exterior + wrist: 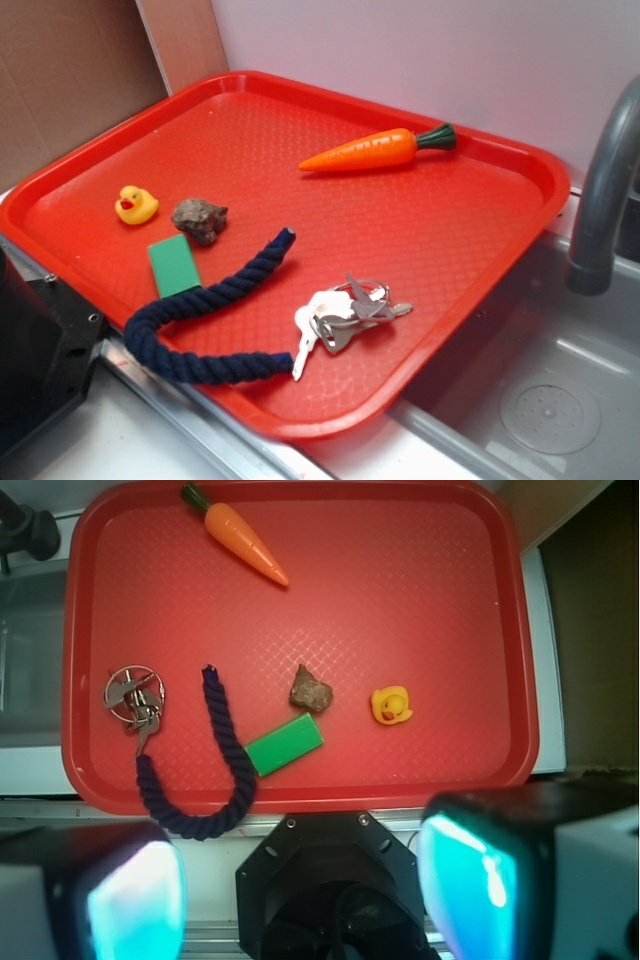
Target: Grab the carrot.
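Wrist view gives us the whole picture: the pincer [300, 895] sits at the bottom of the frame, jaws spread wide with nothing between them, its two glowing pads [135, 900] out of focus at either side. And the carrot [245, 535]? It's way up at the far end of the red tray [500, 630], well apart from the pincer, off toward the upper left. So the reach looks to be forward across the whole tray and a touch to the left.

Watch that long axis. In the wrist view it runs diagonally, green stem toward the top left corner, pointed tip down and to the right. I'd say the pincer wants to turn so its jaws straddle the thick middle across that diagonal.

Between pincer and carrot lies a scatter: the green block [285, 745], the brown rock [311, 690], the yellow duck [391, 705], the blue rope [215, 780] and the keys [135, 698]. All sit in the near half, and the carrot has bare tray around it.

Exterior view shows the carrot [365, 152] near the tray's back rim, lying flat, but the pincer itself is out of that frame; only a dark shape shows at the lower left corner, too cropped to identify. The pincer is well above the tray.
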Tool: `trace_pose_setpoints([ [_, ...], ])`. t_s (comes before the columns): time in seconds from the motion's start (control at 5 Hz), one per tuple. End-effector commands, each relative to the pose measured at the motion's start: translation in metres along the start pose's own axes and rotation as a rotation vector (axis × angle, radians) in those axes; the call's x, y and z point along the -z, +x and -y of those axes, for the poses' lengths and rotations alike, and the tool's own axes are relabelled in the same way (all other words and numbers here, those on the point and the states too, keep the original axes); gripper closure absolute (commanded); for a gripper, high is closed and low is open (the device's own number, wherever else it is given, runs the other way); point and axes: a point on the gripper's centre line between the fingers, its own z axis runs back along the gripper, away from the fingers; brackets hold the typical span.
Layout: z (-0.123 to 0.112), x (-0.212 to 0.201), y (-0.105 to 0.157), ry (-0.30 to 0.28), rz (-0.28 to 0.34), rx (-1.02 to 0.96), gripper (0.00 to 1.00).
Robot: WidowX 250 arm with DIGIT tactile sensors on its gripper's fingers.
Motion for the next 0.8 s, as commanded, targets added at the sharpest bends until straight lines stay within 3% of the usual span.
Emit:
trace_pose_setpoints([
  [0.0, 0.0, 0.0, 0.0, 0.0, 0.0, 0.0, 0.0],
  [0.2, -0.022, 0.053, 0.038, 0.093, 0.014, 0.113, 0.0],
  [0.4, -0.001, 0.109, 0.086, -0.035, 0.031, 0.341, 0.0],
  [0.6, 0.014, 0.149, 0.132, 0.035, 0.026, 0.395, 0.0],
])
